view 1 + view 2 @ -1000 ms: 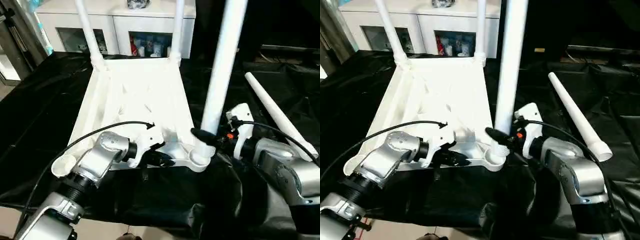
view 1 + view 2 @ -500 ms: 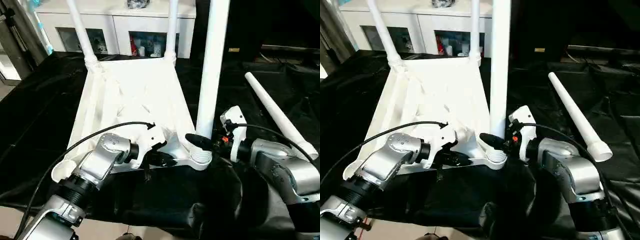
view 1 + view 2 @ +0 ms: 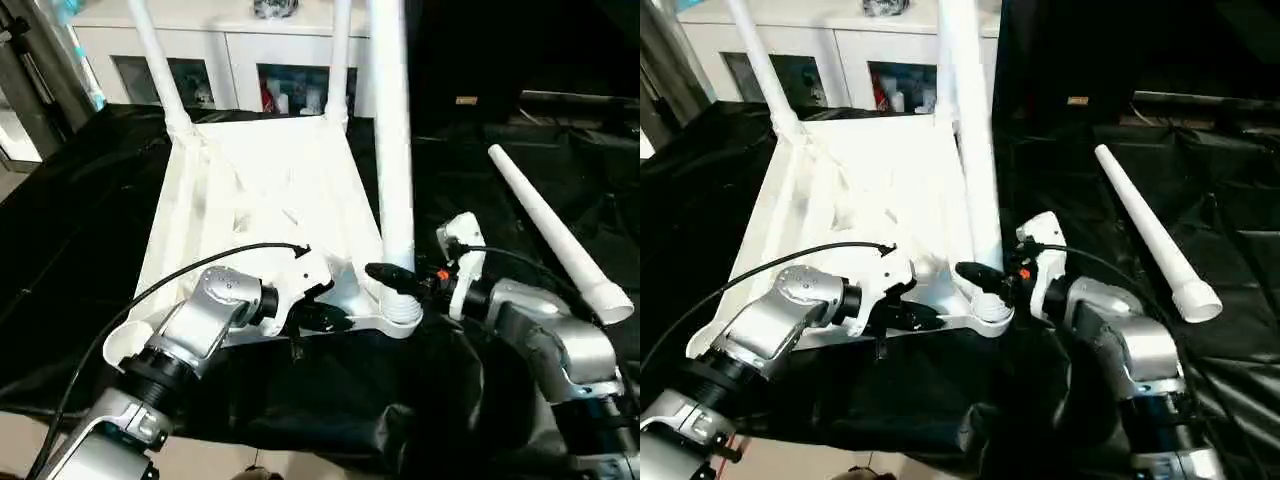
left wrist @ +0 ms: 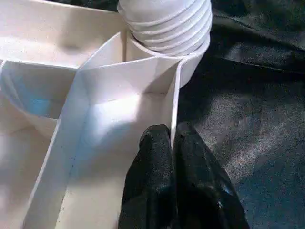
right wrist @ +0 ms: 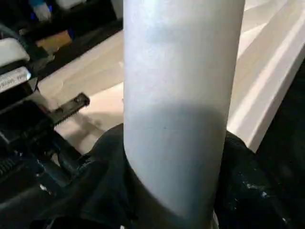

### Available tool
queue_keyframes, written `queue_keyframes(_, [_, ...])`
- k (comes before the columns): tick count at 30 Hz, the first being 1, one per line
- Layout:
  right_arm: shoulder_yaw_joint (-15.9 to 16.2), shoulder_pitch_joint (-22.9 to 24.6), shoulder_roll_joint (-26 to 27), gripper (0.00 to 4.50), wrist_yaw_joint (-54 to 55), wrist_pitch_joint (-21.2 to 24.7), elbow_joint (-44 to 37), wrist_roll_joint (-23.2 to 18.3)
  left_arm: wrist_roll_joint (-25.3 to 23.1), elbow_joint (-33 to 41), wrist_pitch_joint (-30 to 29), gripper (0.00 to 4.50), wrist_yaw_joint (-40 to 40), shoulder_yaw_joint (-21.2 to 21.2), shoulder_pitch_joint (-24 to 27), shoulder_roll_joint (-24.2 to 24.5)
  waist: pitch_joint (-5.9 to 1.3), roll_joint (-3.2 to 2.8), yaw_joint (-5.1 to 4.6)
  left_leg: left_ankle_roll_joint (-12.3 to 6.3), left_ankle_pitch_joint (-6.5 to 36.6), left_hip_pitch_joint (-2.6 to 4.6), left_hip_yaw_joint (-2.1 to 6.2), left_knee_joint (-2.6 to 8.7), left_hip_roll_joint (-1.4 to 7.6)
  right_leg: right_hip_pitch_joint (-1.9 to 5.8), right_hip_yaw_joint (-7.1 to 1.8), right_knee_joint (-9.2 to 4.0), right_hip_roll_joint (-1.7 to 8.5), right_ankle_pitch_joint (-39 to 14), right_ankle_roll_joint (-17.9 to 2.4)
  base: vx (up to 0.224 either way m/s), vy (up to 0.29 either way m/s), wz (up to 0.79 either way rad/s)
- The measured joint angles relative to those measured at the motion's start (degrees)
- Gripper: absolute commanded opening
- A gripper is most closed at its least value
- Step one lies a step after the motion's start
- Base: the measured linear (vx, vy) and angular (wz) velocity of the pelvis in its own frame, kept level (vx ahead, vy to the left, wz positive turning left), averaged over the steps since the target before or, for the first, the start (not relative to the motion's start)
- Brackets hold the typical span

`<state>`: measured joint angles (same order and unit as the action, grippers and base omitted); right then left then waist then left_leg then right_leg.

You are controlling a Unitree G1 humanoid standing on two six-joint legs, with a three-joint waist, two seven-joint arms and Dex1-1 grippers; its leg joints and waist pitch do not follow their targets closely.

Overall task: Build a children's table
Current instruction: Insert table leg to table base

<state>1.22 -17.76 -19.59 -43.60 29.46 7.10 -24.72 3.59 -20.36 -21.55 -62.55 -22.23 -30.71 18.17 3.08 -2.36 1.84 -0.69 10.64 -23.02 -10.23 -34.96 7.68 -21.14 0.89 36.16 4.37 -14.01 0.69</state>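
The white table top (image 3: 270,190) lies underside up on the black cloth. Two legs (image 3: 155,60) (image 3: 340,60) stand in its far corner sockets. A third leg (image 3: 392,150) stands in the near right socket, its top leaning slightly left. My right gripper (image 3: 392,278) is shut on that leg just above the threaded end (image 4: 167,24); black fingers (image 5: 105,162) hug the tube (image 5: 181,95). My left gripper (image 3: 325,318) is shut on the top's near rim (image 4: 174,109) beside that socket. A fourth leg (image 3: 545,230) lies loose on the cloth at the right. The near left socket (image 3: 125,340) holds nothing.
White cabinets (image 3: 230,50) with glass fronts stand behind the table top. Black cloth (image 3: 80,200) covers the work surface and drapes over its near edge. A metal stand (image 3: 30,70) rises at the far left.
The leg in my right gripper has swung from leaning right, through upright, to leaning a little left. My right gripper moved slightly left with it. My left gripper kept its hold.
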Motion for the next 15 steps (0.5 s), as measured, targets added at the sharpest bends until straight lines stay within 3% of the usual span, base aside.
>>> queue_keyframes(15, [-4.65,8.91,3.35,1.91,1.9,-9.74,-2.09,-2.5,-0.09,-3.32,0.75,0.0,0.5,-0.16,-1.43,-1.26,-0.19,-0.29,0.37,0.13,0.06,0.08,-0.01,-0.02,0.0,0.13,0.0,-0.05,0.01,0.12,-0.2,0.0,0.0,0.0])
